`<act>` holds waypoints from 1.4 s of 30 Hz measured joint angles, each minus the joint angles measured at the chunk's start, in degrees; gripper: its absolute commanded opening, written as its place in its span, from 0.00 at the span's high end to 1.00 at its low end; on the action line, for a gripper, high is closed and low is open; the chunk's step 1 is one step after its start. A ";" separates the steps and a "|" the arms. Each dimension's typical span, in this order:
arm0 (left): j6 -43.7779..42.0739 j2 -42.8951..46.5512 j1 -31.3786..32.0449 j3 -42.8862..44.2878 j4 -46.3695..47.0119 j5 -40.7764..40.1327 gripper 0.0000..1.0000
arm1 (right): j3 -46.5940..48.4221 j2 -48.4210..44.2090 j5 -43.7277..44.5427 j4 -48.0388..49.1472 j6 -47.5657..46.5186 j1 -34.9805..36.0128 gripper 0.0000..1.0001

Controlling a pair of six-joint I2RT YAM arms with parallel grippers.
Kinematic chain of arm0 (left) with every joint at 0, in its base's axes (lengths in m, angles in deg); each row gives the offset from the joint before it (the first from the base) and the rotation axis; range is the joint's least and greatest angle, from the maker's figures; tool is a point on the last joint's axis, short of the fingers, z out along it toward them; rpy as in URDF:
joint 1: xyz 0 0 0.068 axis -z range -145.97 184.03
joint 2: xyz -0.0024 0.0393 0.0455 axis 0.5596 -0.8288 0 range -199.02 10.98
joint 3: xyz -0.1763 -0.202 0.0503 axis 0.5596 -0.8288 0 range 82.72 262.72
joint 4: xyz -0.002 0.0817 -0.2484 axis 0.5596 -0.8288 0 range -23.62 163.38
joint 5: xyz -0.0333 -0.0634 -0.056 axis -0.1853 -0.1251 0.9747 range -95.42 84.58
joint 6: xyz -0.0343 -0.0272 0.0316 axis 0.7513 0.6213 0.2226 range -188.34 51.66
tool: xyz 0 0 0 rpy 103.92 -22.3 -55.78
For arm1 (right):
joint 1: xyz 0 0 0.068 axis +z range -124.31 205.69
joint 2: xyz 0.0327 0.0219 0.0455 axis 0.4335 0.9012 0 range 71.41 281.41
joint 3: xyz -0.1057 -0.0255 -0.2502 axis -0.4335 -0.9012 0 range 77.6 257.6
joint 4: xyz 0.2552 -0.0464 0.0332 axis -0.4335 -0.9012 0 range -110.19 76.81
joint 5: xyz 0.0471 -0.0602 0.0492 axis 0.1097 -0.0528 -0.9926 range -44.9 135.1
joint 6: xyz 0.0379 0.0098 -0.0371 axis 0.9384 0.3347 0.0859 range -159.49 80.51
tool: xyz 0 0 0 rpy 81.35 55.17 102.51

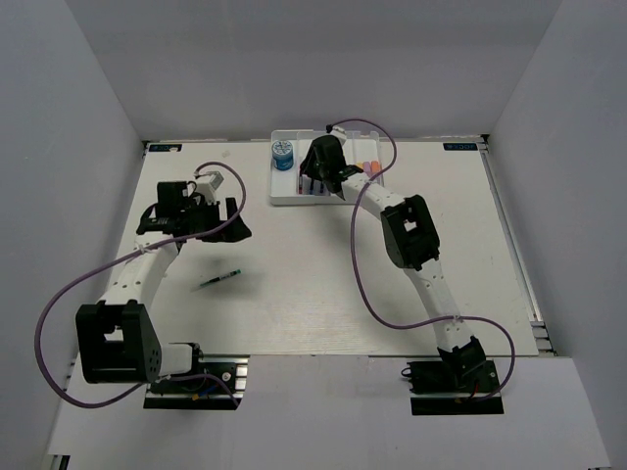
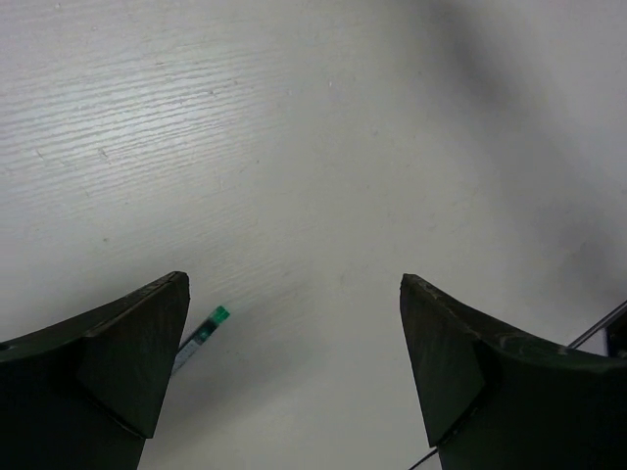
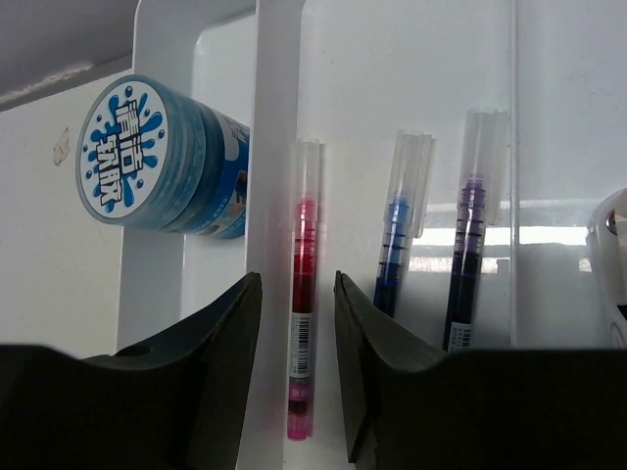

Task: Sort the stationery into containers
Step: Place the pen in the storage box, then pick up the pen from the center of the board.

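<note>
Red pen hugs tray divider between narrow right jaws, seemingly untouched; left jaws wide over table.

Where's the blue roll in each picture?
Top external: the blue roll sits in the far left corner of the white tray.
Left wrist: not in it.
Right wrist: upper left, just left of a tray divider.
Shared landmark: the white tray, seen in the top and right wrist views.
</note>
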 measured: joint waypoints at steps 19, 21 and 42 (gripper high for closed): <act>-50.93 10.43 -0.39 -13.66 -19.12 -17.59 0.19 | -25.53 -39.87 -14.62 -1.62 -22.29 -3.48 0.53; -51.82 9.11 -0.92 -14.01 -17.86 -18.73 0.20 | -29.03 -45.46 -18.88 -2.01 -26.34 -4.35 0.52; -68.94 -15.32 -15.32 -3.08 -19.56 -10.78 0.60 | -45.03 -56.30 -42.51 -12.85 -46.53 -6.34 0.64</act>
